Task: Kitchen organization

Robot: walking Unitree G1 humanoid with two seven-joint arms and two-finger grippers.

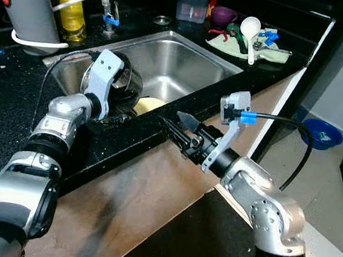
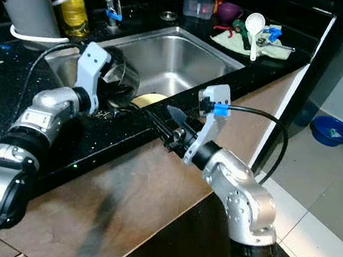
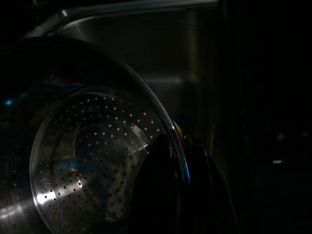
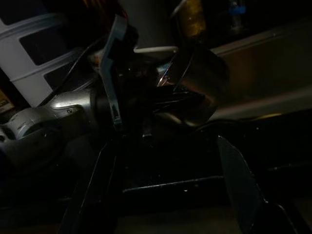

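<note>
- Colander (image 3: 92, 170), a shiny steel bowl pierced with rows of small holes, hangs tilted over the near left corner of the sink (image 1: 186, 61), its rim clamped by the left gripper (image 3: 183, 161).
- Left jaws sit nearly closed, one finger on each side of the thin rim, as the left wrist view shows plainly.
- Right gripper (image 1: 181, 129) hovers just off the tabletop (image 1: 12, 96) edge, jaws spread wide and holding nothing, aimed toward the colander.
- To do this step well, I judge the left arm should keep the pinch firm; a rim grip on a smooth, curved bowl could swivel or slip if the wrist rolls quickly.
- Lifting clear of the sink wall before swinging sideways would avoid knocking the steel edge.
- If the right gripper is meant to help, taking the opposite rim would steady the bowl.
- A yellowish plate (image 1: 149, 105) lies in the sink just below the colander, so lowering should be gentle.
- The colander's polished surface reflects its surroundings, and looks clean and empty.
</note>
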